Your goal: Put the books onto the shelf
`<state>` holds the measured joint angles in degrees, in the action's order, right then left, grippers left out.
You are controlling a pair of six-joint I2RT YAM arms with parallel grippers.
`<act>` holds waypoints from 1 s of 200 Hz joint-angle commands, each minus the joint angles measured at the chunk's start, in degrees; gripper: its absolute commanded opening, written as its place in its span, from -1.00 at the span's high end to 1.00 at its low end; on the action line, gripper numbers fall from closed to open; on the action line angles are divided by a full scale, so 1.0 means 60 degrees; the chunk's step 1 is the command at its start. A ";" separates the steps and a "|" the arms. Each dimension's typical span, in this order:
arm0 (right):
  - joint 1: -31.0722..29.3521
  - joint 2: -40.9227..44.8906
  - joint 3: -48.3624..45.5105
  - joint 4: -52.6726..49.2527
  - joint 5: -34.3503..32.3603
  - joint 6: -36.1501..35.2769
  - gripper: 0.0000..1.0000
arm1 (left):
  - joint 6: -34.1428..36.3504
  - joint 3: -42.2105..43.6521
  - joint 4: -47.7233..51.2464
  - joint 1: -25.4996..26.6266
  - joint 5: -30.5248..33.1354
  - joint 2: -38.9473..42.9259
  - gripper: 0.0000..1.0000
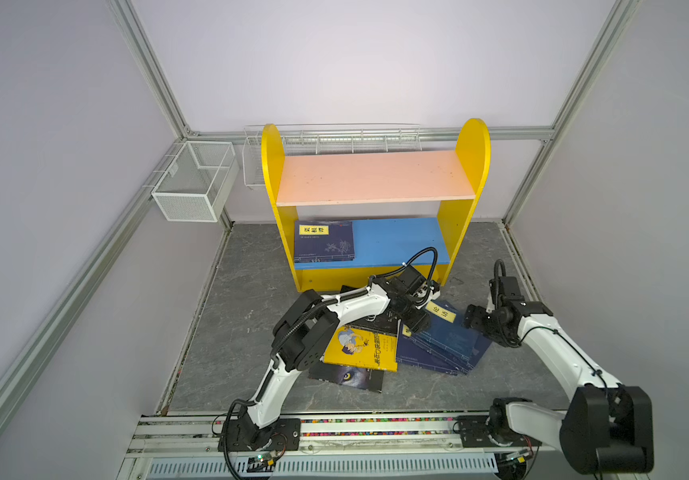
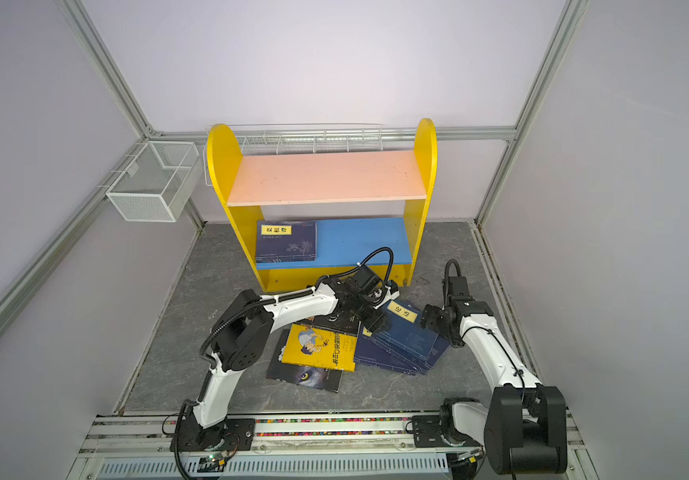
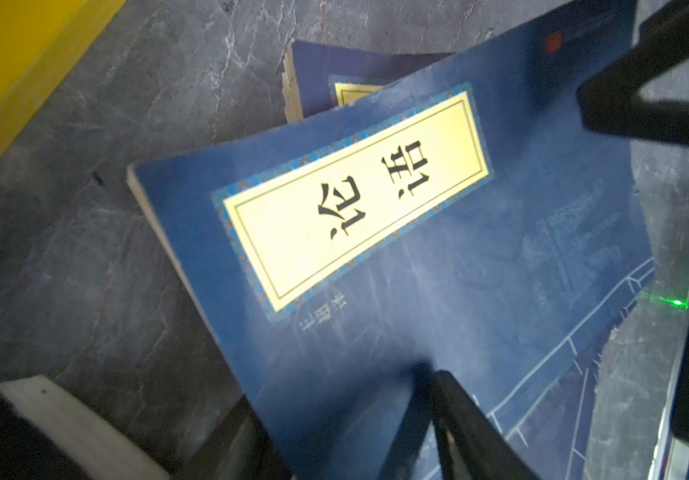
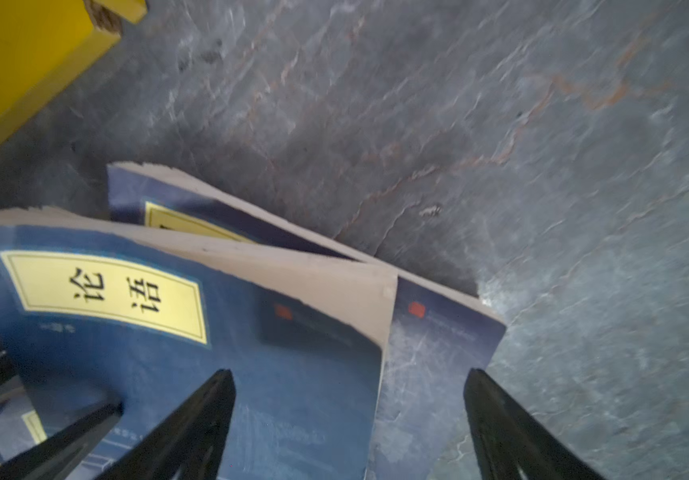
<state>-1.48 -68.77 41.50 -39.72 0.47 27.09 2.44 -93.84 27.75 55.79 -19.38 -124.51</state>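
Currently the left gripper (image 1: 417, 319) grasps the top navy book (image 1: 448, 332), labelled 论语, by the edge facing the left arm. In the left wrist view one finger (image 3: 463, 419) lies on the cover. The other goes under the book and is mostly hidden, so how firm the pinch is cannot be told. The gripped edge is raised. The right wrist view, which is blurred, shows the book's page block bowed above the next navy book (image 4: 438, 353).

The right gripper (image 1: 472, 318) hangs just right of the pile, jaws spread wide with nothing held.

The pile lies on the grey tabletop (image 1: 251, 291), in front of the shelf (image 1: 272, 166).
- Navy stack (image 1: 438, 359): fanned, and the count is not readable.
- Yellow cartoon-cover book (image 1: 359, 349): lies on the wolf-eye book (image 1: 347, 378), which shows only as a strip.
- Black book (image 1: 376, 324): mostly covered by the left arm.

A stack of navy books (image 1: 324, 241) lies flat at the left end of the shelf's blue lower board, its far edge clear of the pink board above.
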 commanded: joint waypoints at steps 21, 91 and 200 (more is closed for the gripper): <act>0.0147 -0.0358 -0.0895 0.0880 0.2140 0.0568 -0.75 | 0.0342 0.0284 0.0376 0.0062 0.0066 -0.0137 -0.18; 0.0466 0.0329 -0.1220 0.1945 0.3618 0.0843 -0.70 | 0.0392 0.0521 0.0371 -0.0006 0.0079 -0.0115 0.19; 0.0407 0.1483 0.0103 0.1422 0.3799 0.0503 0.03 | 0.0284 0.0526 0.0241 -0.0154 -0.0284 -0.0136 0.24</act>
<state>2.09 -60.71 41.45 -32.05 19.90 30.76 2.39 -92.44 26.98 53.89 -19.35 -124.01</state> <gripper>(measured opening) 0.559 0.378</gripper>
